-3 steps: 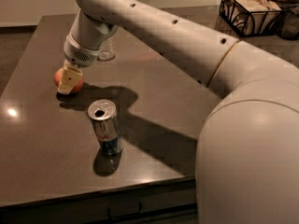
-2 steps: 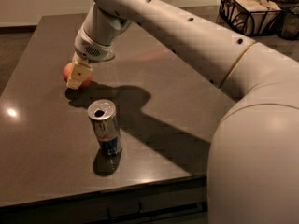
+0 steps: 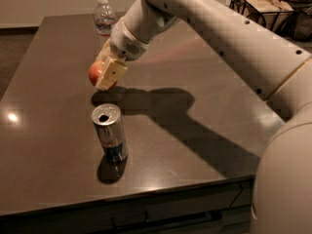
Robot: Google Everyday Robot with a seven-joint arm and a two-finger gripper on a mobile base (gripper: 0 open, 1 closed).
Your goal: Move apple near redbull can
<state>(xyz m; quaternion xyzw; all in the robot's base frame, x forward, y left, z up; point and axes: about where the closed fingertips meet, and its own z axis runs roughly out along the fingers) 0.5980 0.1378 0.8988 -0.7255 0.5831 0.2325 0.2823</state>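
Observation:
The redbull can [image 3: 110,132] stands upright near the front of the dark table [image 3: 204,130], silver top with its opening facing up. The apple [image 3: 95,74] is red-orange and is held in my gripper [image 3: 103,75], lifted above the table just behind and slightly left of the can. The gripper's cream-coloured fingers [image 3: 110,73] are shut on the apple and cover most of it. Its shadow falls on the table right behind the can.
A clear plastic water bottle [image 3: 104,19] stands at the far side of the table behind the arm. A wire basket [image 3: 263,6] with boxes sits at the back right. The table's front edge runs just below the can.
The gripper has lifted the apple off the table and carried it right, towards the can. The water bottle, hidden behind the arm before, now shows.

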